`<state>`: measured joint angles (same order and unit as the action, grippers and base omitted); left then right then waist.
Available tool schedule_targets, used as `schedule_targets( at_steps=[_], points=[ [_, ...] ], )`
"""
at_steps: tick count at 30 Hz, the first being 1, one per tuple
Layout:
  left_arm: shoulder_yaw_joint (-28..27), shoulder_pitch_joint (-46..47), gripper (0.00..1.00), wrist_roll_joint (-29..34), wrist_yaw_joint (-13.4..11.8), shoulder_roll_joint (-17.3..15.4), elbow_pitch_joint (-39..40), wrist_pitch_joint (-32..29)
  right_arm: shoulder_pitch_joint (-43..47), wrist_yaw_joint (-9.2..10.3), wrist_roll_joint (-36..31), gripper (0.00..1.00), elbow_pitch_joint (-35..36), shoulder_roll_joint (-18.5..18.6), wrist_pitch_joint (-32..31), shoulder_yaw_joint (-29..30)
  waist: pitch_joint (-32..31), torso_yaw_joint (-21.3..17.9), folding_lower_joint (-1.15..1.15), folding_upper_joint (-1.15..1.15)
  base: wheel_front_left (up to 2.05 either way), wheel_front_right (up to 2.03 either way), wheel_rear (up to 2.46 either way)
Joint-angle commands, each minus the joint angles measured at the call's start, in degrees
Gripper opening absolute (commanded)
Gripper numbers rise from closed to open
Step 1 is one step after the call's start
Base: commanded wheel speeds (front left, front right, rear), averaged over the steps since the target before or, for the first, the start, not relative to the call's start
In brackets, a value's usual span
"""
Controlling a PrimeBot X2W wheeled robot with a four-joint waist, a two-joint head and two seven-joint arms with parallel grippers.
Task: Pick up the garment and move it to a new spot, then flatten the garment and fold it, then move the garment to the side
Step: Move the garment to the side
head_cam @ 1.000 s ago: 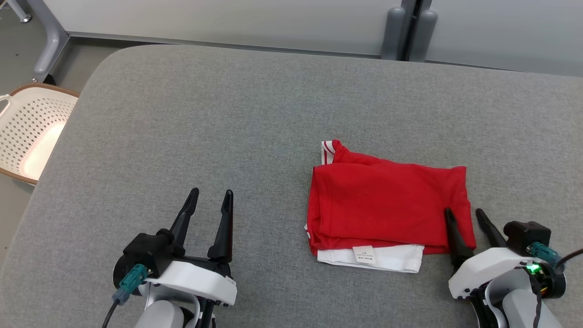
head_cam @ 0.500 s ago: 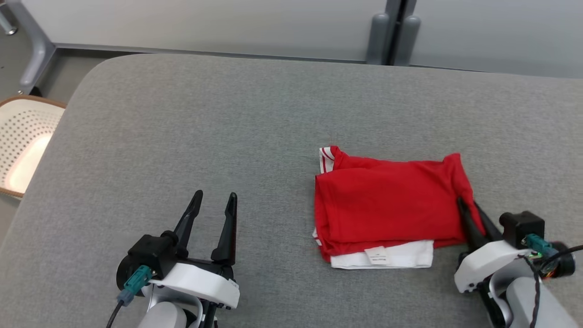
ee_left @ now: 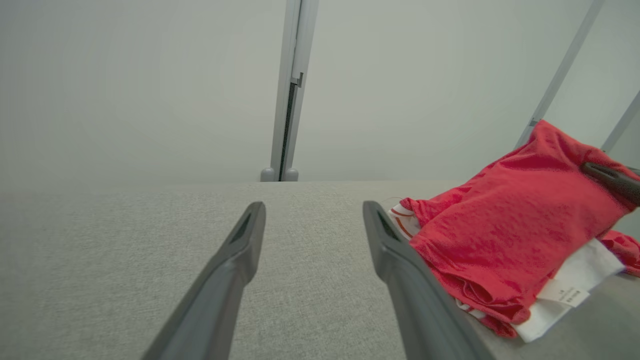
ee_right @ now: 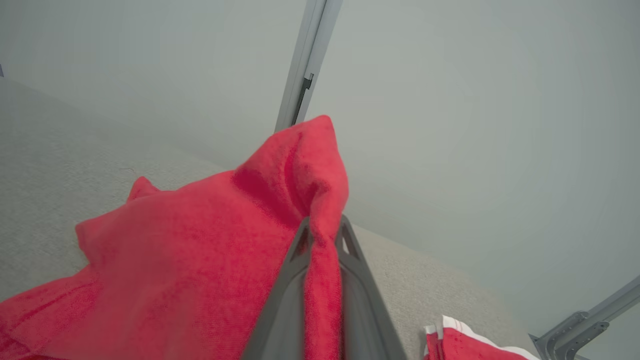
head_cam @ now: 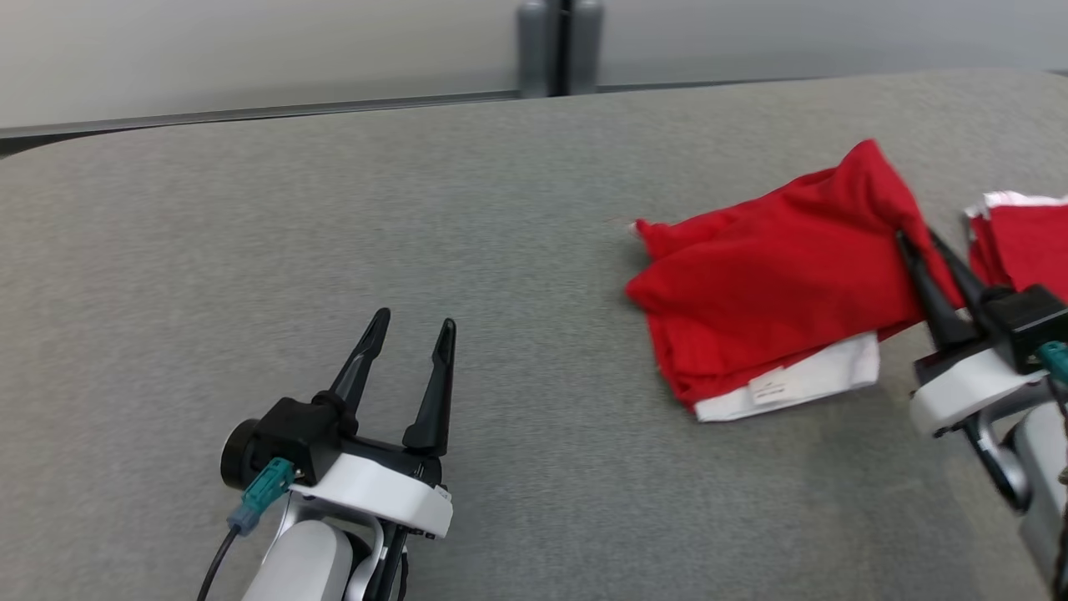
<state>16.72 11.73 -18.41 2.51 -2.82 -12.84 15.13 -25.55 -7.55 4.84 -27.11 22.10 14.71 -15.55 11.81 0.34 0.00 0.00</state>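
Since a second ago, right gripper point(head_cam: 918, 238) has clamped a corner of the garment point(head_cam: 768, 284) and raised it; left gripper point(head_cam: 415, 320) gapes, empty. Garment: red, folded, white layer point(head_cam: 834, 373) with tag point(head_cam: 772, 386) beneath, long axis running left from right gripper along the table point(head_cam: 334, 250). Second red pile point(head_cam: 1022, 242) just right of right gripper, cut off by frame edge.

Right tool point(head_cam: 916, 237) pinches the red garment point(head_cam: 768, 284) by its raised edge; left tool point(head_cam: 415, 320) gapes over grey table point(head_cam: 334, 209).
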Motion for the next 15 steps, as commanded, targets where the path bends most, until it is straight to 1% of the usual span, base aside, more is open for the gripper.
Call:
schedule_targets(
  at_steps=[1,6,7,8,9,10,12,15],
  points=[
    [0.3,1.5,1.0,0.8,0.4,-0.2,-0.3,0.0,-1.0,0.11,0.1,0.0,1.2,2.8,0.4,-1.0,2.3,-5.1,0.0,0.0,0.0,0.0,0.0],
    [0.8,3.5,1.0,2.4,1.1,-0.2,-0.8,0.0,-3.5,0.13,1.4,0.0,2.6,8.7,0.5,-3.2,4.9,-10.0,0.0,0.0,0.0,0.0,0.0],
    [0.8,3.5,1.0,2.4,1.1,-0.2,-0.8,0.0,-3.5,0.13,1.4,0.0,2.6,8.7,0.5,-3.2,4.9,-10.0,0.0,0.0,0.0,0.0,0.0],
    [0.9,4.5,1.0,3.2,1.5,-0.2,-1.0,0.0,-4.5,0.13,2.2,0.0,2.0,10.8,0.5,-3.6,6.4,-11.6,0.0,0.0,0.0,0.0,0.0],
    [0.9,4.5,1.0,3.2,1.5,-0.2,-1.0,0.0,-4.5,0.13,2.2,0.0,2.0,10.8,0.5,-3.6,6.4,-11.6,0.0,0.0,0.0,0.0,0.0],
    [1.0,5.6,1.0,4.2,1.8,-0.2,-1.4,0.0,-6.0,0.12,3.1,0.0,0.9,12.6,0.5,-4.0,8.1,-12.9,0.0,0.0,0.0,0.0,0.0],
    [1.2,6.8,1.0,5.2,2.3,-0.3,-1.8,0.0,-7.2,0.12,3.7,0.0,-0.7,14.5,0.5,-4.0,9.6,-13.9,0.0,0.0,0.0,0.0,0.0],
    [1.2,8.5,1.0,6.4,2.9,-0.2,-2.4,0.0,-9.3,0.12,4.8,0.0,-3.3,16.3,0.5,-3.1,11.8,-14.9,0.0,0.0,0.0,0.0,0.0]
  ],
)
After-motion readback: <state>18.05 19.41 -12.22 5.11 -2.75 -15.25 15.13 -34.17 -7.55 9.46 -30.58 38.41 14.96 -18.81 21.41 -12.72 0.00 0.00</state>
